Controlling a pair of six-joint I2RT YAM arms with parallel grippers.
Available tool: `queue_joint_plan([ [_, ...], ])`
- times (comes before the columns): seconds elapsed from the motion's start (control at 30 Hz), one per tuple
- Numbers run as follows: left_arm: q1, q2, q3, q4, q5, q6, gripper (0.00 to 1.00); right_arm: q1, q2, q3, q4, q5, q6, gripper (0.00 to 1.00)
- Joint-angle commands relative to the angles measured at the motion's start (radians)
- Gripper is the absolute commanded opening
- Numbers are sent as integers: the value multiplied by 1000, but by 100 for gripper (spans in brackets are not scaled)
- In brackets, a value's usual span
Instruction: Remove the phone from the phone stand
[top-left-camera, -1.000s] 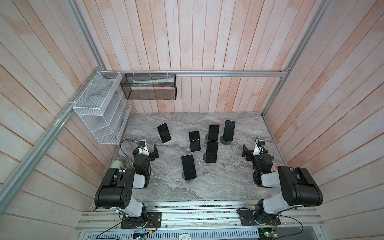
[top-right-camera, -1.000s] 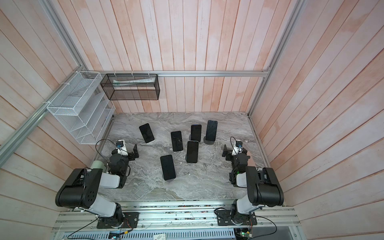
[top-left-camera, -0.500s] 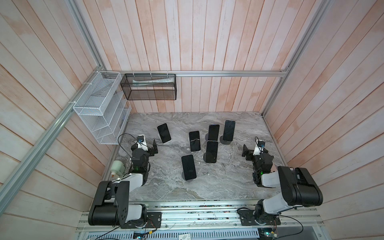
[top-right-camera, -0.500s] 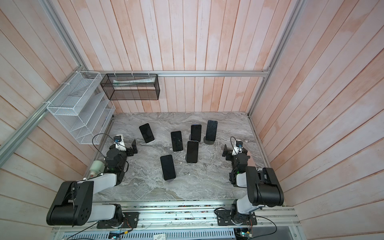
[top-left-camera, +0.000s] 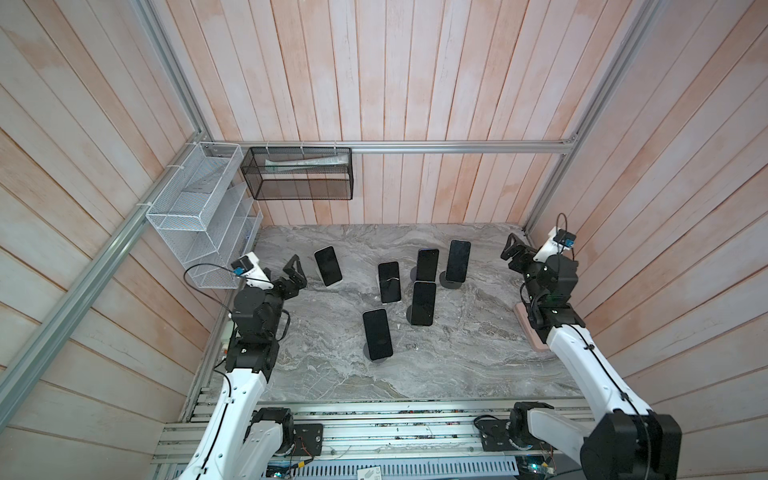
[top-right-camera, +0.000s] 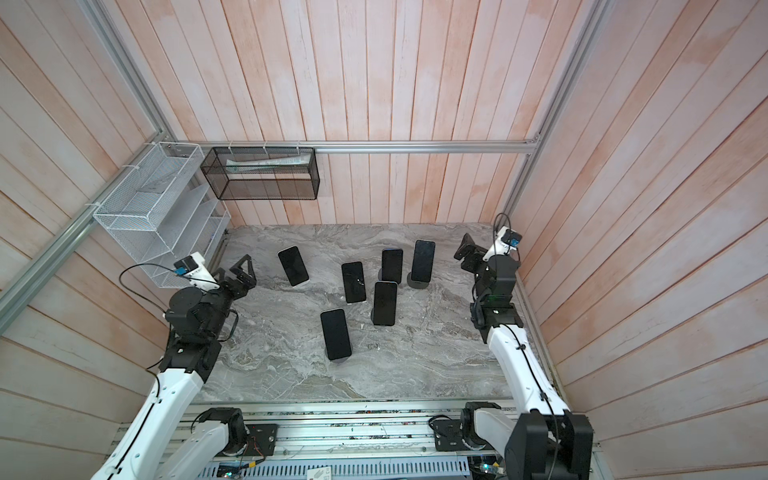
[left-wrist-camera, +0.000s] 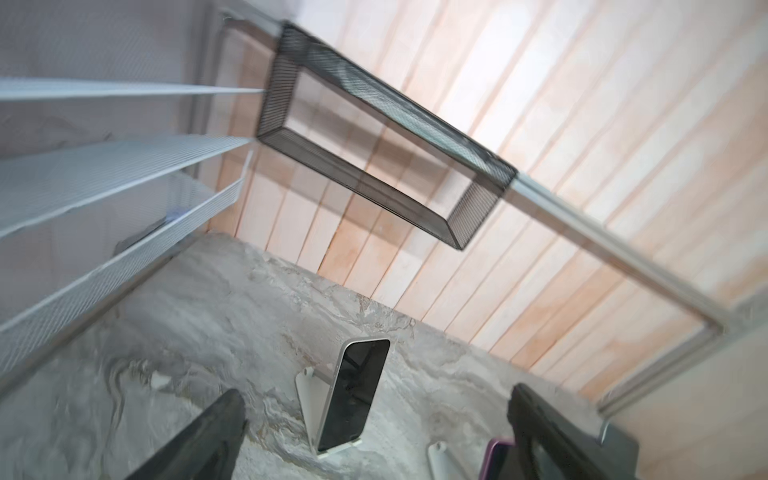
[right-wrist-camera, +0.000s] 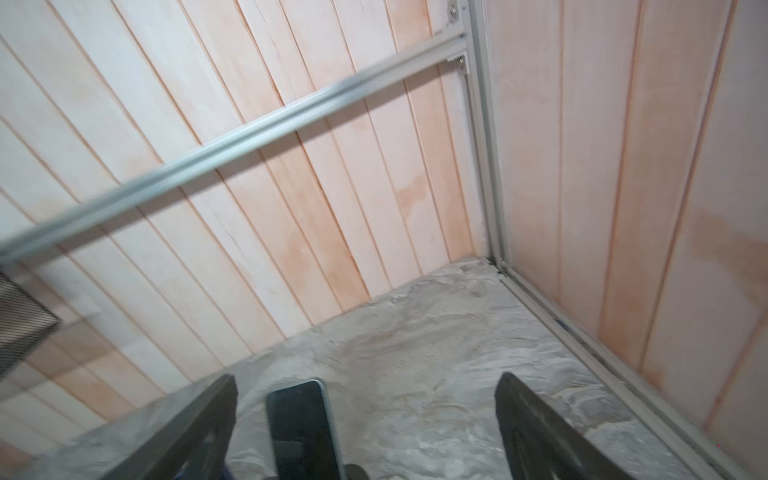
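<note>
Since it sits far left of the group, the phone (top-left-camera: 328, 266) nearest the left gripper (top-left-camera: 284, 272) is the one seen best: glossy black front, screen dark, pale silver edge, rounded corners. It leans back on a white stand (left-wrist-camera: 309, 399) w/ a small lip under its bottom edge. The left wrist view frames the phone (left-wrist-camera: 353, 395) btwn the two fingers (left-wrist-camera: 199, 440), not touched.

Five other phones (top-left-camera: 423, 303) stand to its right on the grey marble tabletop (top-left-camera: 457, 365), each propped up, screens dark, some on round dark bases (top-left-camera: 452, 284).

Left gripper hovers near the phone, jaws spread wide, nothing held. Right gripper (top-left-camera: 517, 254) is up by the right wall, well apart from the phone, jaws also wide & empty. Its wrist cam shows a black phone (right-wrist-camera: 303, 428) low btwn the fingers, no contact.

White mesh rack (top-left-camera: 199, 216) & black mesh basket (top-left-camera: 299, 174) hang on the walls at back-left
</note>
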Motion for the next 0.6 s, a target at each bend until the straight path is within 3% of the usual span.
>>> queue_joint_plan([
  [0.0, 52, -93, -74, -100, 75, -226, 100, -52, -44, -156, 45, -368, 354, 97],
  [0.03, 57, -115, -93, -71, 117, -229, 100, -55, -49, -163, 46, -394, 389, 92],
  [0.13, 57, -127, -52, -116, 182, -141, 100, -49, -42, -78, -123, -427, 290, 70],
  [0.23, 57, -109, 22, -228, 178, -109, 100, -32, -55, -6, -302, -328, 212, 66],
  [0.3, 57, -112, 15, -205, 234, -116, 100, -19, -70, 9, -371, -263, 205, 66],
  [0.43, 57, -151, -129, -29, 355, -318, 100, 52, -89, -24, -378, -219, 263, 65],
  [0.57, 57, -96, -250, 113, 493, -471, 100, 202, -39, 50, -480, -57, 216, 57],
])
